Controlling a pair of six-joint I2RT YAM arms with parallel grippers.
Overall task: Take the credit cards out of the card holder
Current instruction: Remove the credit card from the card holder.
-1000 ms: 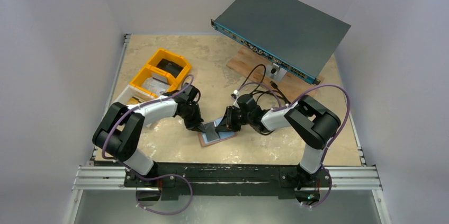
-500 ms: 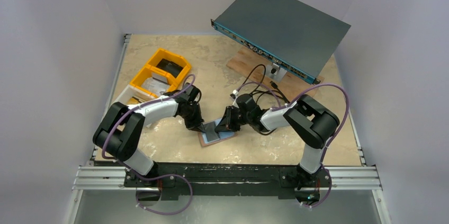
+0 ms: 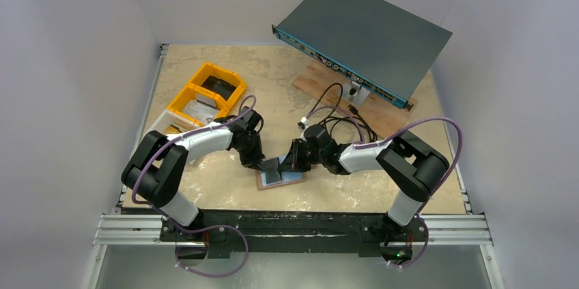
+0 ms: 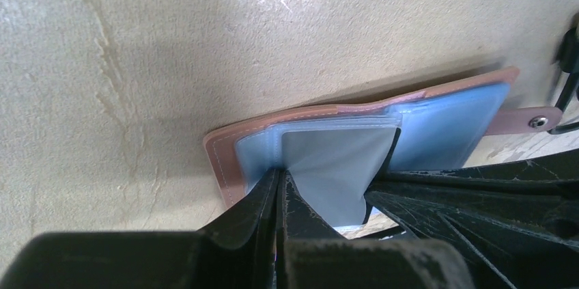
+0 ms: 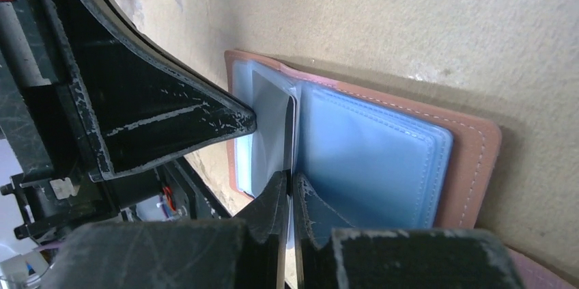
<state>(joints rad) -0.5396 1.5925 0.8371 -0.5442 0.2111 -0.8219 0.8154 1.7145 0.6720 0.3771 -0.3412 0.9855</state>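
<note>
– On the desk between the arms, tan leather bifold card holder (image 3: 278, 174) lies open. Left gripper (image 4: 278, 178) jaws pinched shut on its pale-blue sleeve (image 4: 254, 151). Right gripper (image 5: 290, 183) jaws clamped on a grey thin credit card (image 4: 334, 166), tilted up.
– Risk: sleeve friction drags the holder along, or the thin-edge grip slips.

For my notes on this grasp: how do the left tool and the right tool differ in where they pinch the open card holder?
The left tool pinches the raised grey leaf of the tan leather card holder on its side away from the fold; the right tool pinches that leaf's dark edge by the fold. The left tool reaches in from the left, the right tool from the right. Both are shut. Card or sleeve, I cannot tell.
</note>
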